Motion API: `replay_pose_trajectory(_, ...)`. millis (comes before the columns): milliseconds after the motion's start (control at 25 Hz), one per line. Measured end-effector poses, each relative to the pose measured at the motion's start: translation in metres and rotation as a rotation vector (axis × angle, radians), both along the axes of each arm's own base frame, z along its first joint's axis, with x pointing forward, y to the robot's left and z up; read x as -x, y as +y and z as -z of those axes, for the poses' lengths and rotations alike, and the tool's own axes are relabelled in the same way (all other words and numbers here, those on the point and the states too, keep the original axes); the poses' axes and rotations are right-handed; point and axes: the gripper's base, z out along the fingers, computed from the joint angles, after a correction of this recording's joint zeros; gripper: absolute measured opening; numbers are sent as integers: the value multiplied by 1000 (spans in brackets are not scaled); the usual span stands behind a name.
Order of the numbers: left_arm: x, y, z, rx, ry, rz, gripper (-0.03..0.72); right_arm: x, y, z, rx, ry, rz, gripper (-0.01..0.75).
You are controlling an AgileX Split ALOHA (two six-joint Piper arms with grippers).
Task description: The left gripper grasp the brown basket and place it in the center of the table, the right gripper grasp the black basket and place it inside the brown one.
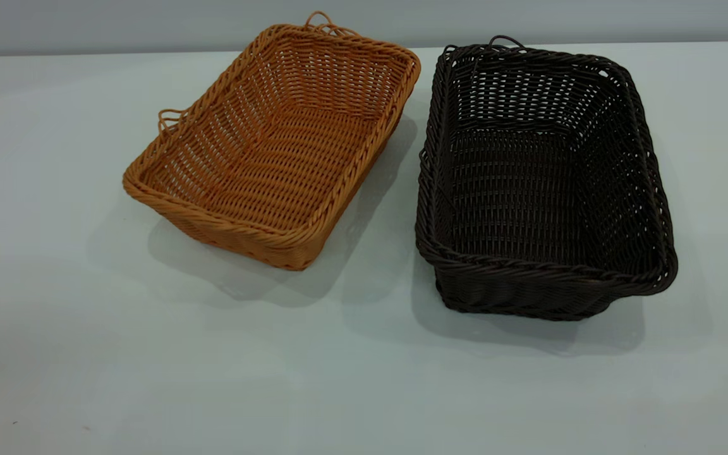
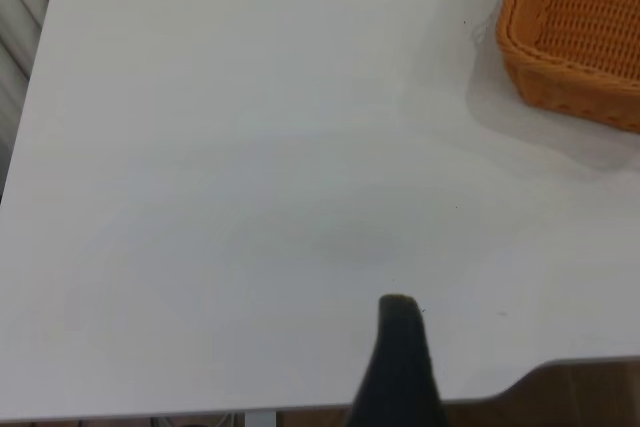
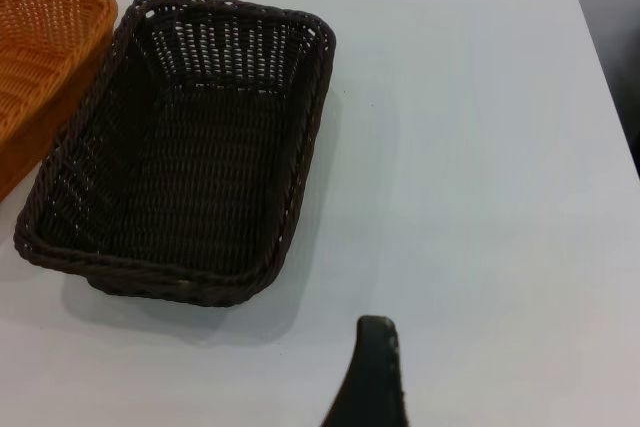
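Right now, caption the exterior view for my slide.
Brown basket and black basket side by side, apart, on the table.

lighting is soft and diffuse, coming from above; the table [image 1: 86, 354] renders pale grey-white with a faint cool tint in the exterior view; the brown basket [image 1: 275, 145] casts a broad, soft-edged shadow toward the lower right of the frame, and the black basket [image 1: 547, 183] casts overlapping pale shadows below and to either side, indicating more than one overhead source; no hard glare on the tabletop; weave detail inside the black basket is partly lost in dark tones; the left wrist view is bright and washed out, with the finger [image 2: 400, 367] at the lower edge blurred; the right wrist view is dimmer, its finger [image 3: 370, 377] at the lower edge likewise out of focus.
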Motion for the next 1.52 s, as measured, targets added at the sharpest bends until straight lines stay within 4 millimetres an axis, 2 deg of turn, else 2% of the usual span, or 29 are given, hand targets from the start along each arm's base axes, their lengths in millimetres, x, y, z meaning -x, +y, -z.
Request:
replay_pose_trajectory(1040,0,0,0,14,0,0,542,0,0,0,0,-1,0,581)
replay_pose_trajectory(1160,0,0,-8,45,-11,-20,542,0,0,0,0,-1,0,581)
replay_pose_trajectory(1320,-21,1,-31,52,27,-26,542,0,0,0,0,-1,0,581)
replay_pose_trajectory(1400,-43,1,-38,42,50,-19,542,0,0,0,0,-1,0,581)
replay_pose_trajectory(1520,-88,0,-44,49,104,-8,542,0,0,0,0,-1,0,581)
